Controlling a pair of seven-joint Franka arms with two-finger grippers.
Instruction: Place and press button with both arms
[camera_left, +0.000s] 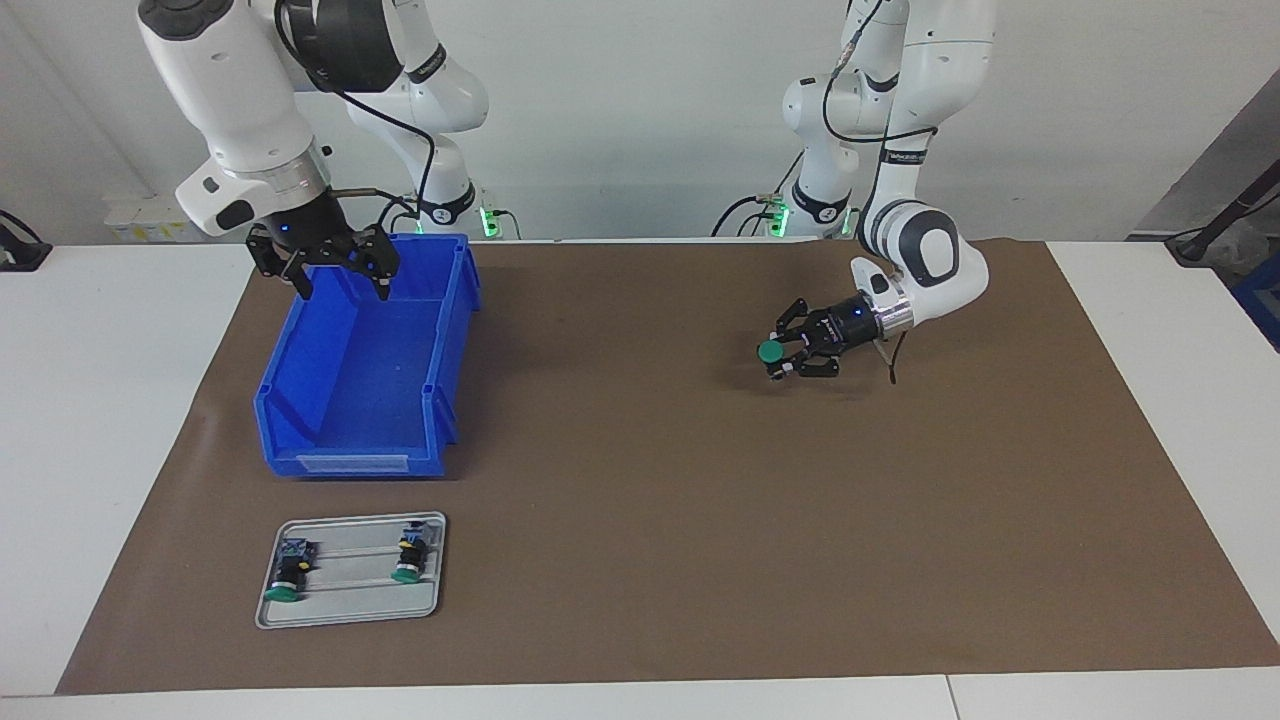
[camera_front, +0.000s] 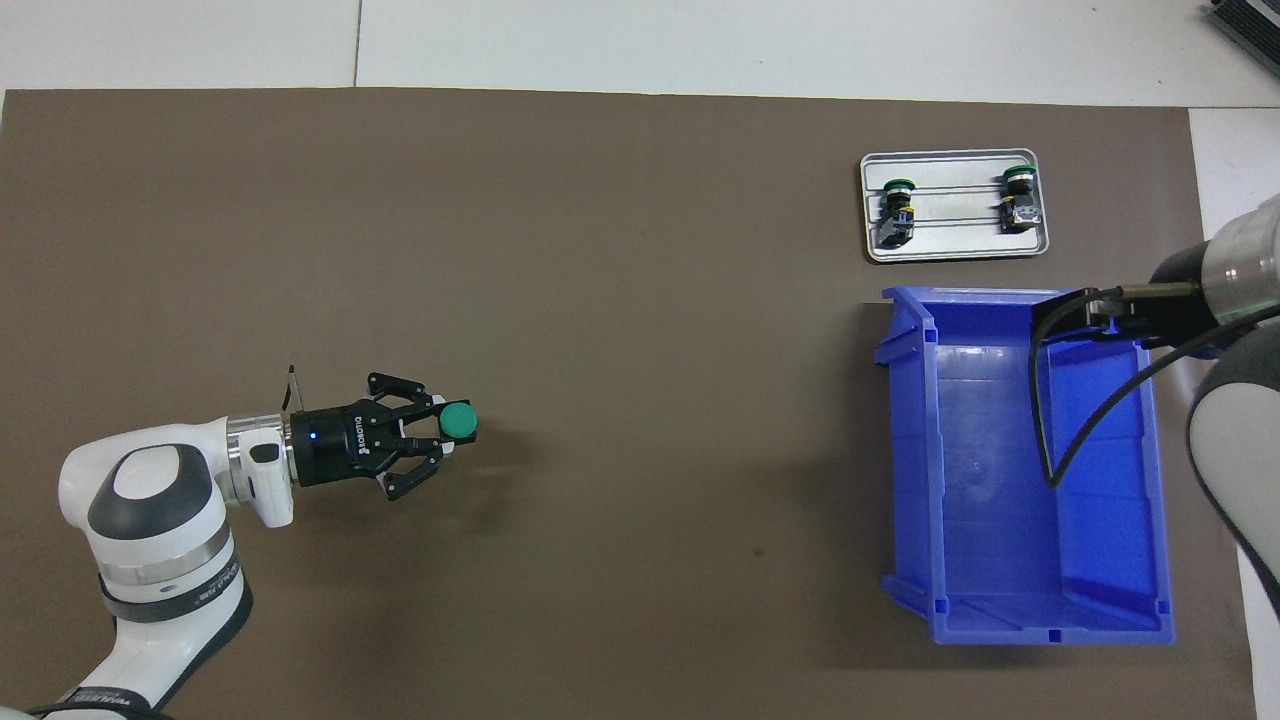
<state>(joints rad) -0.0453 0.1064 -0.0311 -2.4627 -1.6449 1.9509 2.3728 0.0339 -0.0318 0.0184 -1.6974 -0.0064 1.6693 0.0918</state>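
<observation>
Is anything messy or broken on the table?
Nothing stands out. The left gripper holds a green button above the brown mat. Two more buttons lie tidily in the grey tray. The right gripper waits, open, over the blue bin.

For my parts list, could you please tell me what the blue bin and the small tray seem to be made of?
Blue bin: likely moulded plastic, with an even colour, soft sheen and ribbed walls.
Tray: probably metal, perhaps aluminium, pale grey with a dull brushed look and a rolled rim.

Blue bin (camera_left: 365, 390) and tray (camera_left: 350, 570) crowd one end; brown mat (camera_left: 700, 520) open.
</observation>
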